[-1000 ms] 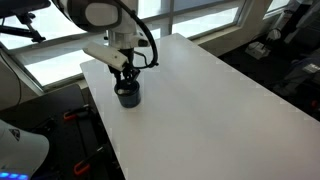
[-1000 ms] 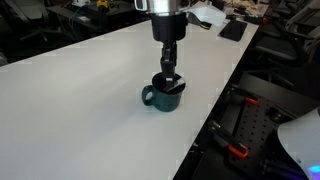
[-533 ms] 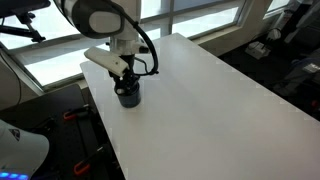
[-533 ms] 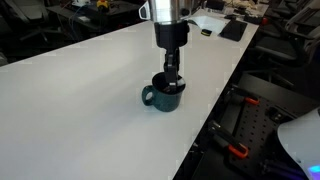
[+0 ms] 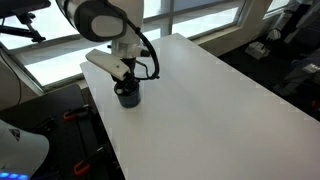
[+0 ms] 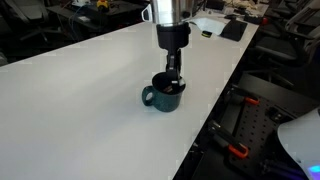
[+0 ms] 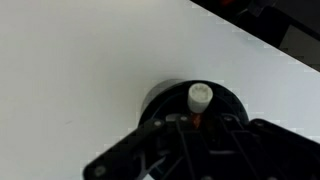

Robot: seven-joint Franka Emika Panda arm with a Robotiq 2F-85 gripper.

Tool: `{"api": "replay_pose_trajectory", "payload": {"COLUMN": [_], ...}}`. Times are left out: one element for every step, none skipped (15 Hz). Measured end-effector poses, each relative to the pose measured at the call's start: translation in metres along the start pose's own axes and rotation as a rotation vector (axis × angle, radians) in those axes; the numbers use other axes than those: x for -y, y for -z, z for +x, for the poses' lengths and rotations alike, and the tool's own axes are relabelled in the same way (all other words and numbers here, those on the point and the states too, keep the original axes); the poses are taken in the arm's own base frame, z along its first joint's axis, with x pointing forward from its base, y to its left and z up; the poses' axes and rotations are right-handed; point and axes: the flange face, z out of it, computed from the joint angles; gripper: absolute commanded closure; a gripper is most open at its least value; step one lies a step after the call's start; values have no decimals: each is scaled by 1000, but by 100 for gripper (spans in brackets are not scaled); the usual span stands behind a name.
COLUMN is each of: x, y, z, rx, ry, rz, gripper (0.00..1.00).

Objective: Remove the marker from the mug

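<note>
The dark mug (image 6: 163, 97) stands on the white table near its edge, its handle pointing away from the edge; it also shows in an exterior view (image 5: 128, 96). My gripper (image 6: 174, 70) hangs straight above the mug's mouth, fingers pointing down and close together. In the wrist view the marker (image 7: 200, 97) stands upright in the mug (image 7: 160, 98), its white end towards the camera and a red part below it. The gripper (image 7: 199, 123) fingers sit on either side of the marker and look shut on it.
The white table (image 6: 80, 90) stretches wide beyond the mug. Its edge (image 6: 215, 110) runs close to the mug, with black and orange gear on the black robot stand beside it. Dark flat items (image 6: 232, 30) lie at the table's far end.
The gripper has moved down slightly towards the mug and the wrist has turned a little. The mug has not moved.
</note>
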Motion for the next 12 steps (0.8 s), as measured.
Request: {"api": "replay_pose_trajectory", "payload": {"x": [-1, -1, -1, -2, -2, -3, -3, -3, -3, -2, -2, -1], "y": [0, 0, 0, 0, 0, 0, 2, 5, 9, 15, 22, 30], "z": [0, 0, 0, 0, -1, -1, -1, -2, -2, -3, -4, -5], "rx": [0, 0, 0, -1, -1, -1, 1, 5, 8, 12, 17, 24], "ry": [-2, -3, -4, -6, -9, -14, -20, -31, -40, -51, -60, -68], "rz": [0, 1, 1, 2, 3, 4, 5, 7, 7, 8, 9, 11], "gripper": [95, 95, 95, 95, 95, 95, 95, 95, 95, 95, 95, 95]}}
